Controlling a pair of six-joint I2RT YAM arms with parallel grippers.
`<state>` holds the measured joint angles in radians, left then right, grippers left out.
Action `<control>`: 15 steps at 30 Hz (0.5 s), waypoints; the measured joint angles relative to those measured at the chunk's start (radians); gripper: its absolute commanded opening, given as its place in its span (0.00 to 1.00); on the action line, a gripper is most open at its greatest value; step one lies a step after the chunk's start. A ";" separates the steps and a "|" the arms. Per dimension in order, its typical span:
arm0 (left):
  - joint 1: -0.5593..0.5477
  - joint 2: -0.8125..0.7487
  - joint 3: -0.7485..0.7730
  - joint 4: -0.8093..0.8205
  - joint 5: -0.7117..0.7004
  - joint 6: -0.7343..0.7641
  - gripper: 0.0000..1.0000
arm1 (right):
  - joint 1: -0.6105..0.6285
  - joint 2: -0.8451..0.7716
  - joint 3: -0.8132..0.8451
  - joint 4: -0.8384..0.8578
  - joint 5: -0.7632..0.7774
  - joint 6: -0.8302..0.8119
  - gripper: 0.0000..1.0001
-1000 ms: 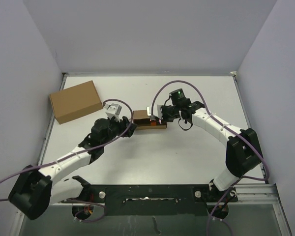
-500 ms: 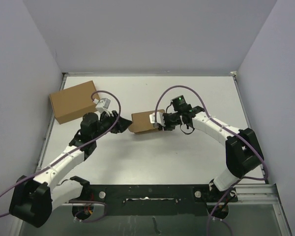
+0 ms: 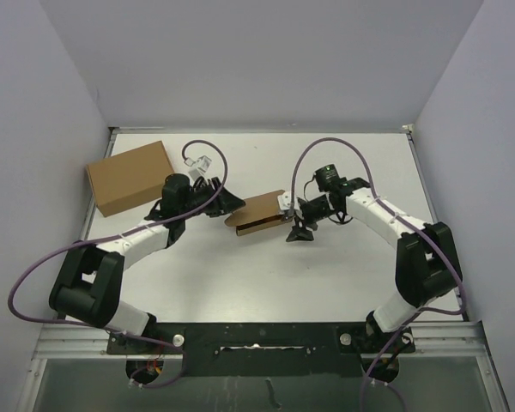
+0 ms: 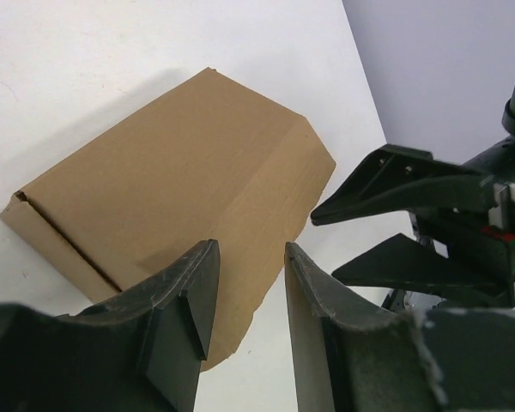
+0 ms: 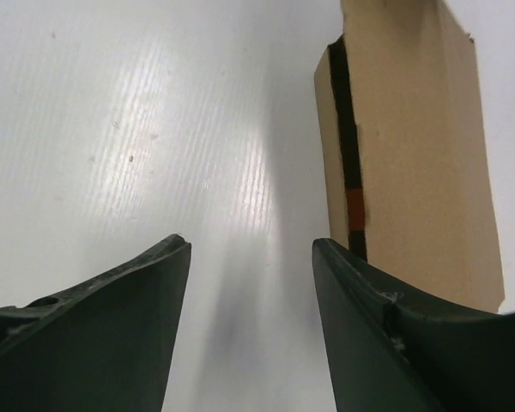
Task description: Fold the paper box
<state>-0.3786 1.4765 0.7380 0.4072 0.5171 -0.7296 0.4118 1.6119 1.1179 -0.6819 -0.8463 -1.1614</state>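
The paper box (image 3: 259,212) lies not fully closed on the white table (image 3: 266,275) between my two grippers, a small flat brown mailer. In the left wrist view its lid (image 4: 172,193) shows just past my left gripper (image 4: 249,249), whose jaws stand a narrow gap apart with nothing between them. From above, the left gripper (image 3: 227,204) sits at the box's left end. My right gripper (image 3: 295,221) is open beside the right end. In its wrist view the right gripper (image 5: 251,245) frames bare table, with the box (image 5: 416,146) off to the right. A dark slit with an orange spot (image 5: 354,206) runs along the box's side.
A larger plain cardboard box (image 3: 130,176) rests at the table's far left, just behind the left arm. Grey walls close in the table at the back and sides. The right gripper's black fingers (image 4: 395,184) appear in the left wrist view, close to the box's far end.
The right gripper opened, let go of the box and moved toward the front. The left arm swung back while its jaws narrowed. The box's lid came down but it is still not fully closed.
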 measured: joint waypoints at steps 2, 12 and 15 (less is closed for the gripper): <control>0.000 0.001 0.000 0.001 0.010 0.000 0.35 | -0.023 -0.004 0.022 -0.036 -0.053 -0.009 0.61; 0.004 0.051 0.111 -0.011 0.038 0.015 0.31 | -0.098 -0.020 0.177 0.069 -0.166 0.359 0.35; 0.009 0.097 0.146 -0.029 0.045 0.029 0.27 | -0.109 0.058 0.276 0.109 -0.142 0.507 0.34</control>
<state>-0.3695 1.5730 0.8837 0.3779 0.5617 -0.7010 0.3027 1.6703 1.3941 -0.5728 -0.9882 -0.6544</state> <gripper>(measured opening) 0.303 0.351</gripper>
